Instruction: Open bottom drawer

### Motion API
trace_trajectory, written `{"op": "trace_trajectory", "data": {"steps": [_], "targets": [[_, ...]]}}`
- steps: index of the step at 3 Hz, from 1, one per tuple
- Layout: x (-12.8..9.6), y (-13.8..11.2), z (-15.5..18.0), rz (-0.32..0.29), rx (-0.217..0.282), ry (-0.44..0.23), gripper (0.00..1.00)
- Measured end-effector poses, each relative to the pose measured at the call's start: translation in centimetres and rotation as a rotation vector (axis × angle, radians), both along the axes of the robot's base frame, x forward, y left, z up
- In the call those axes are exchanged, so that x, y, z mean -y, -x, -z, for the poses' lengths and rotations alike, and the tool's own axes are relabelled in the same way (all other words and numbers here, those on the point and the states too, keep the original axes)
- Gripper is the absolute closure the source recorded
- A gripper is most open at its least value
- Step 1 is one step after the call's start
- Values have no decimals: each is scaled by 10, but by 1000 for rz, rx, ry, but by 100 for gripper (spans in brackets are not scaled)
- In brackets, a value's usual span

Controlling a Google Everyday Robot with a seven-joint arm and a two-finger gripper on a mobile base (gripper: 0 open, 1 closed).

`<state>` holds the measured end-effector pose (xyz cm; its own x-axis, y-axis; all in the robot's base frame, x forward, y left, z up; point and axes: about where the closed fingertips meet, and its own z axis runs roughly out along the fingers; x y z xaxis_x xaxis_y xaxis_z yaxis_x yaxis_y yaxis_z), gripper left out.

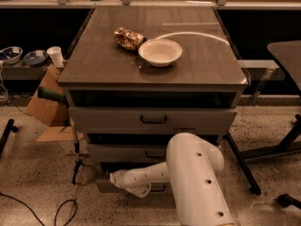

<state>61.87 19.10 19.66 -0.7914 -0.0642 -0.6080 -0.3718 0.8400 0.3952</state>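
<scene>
We noted the white gripper low against the slim grey bottom drawer front; its grip we could not tell.

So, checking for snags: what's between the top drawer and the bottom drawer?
The middle drawer, in the camera view. The gripper sits below it, at the front of the bottom drawer.

three drawers; one bowl; one gripper

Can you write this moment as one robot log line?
gripper: low, at bottom drawer front | bowl: on cabinet top
</scene>
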Motion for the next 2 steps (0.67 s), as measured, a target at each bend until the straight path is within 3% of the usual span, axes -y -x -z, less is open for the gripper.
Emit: {"op": "trace_trajectory", "data": {"steps": [2], "targets": [[-1,28,-12,-140,-49,72,100]]}}
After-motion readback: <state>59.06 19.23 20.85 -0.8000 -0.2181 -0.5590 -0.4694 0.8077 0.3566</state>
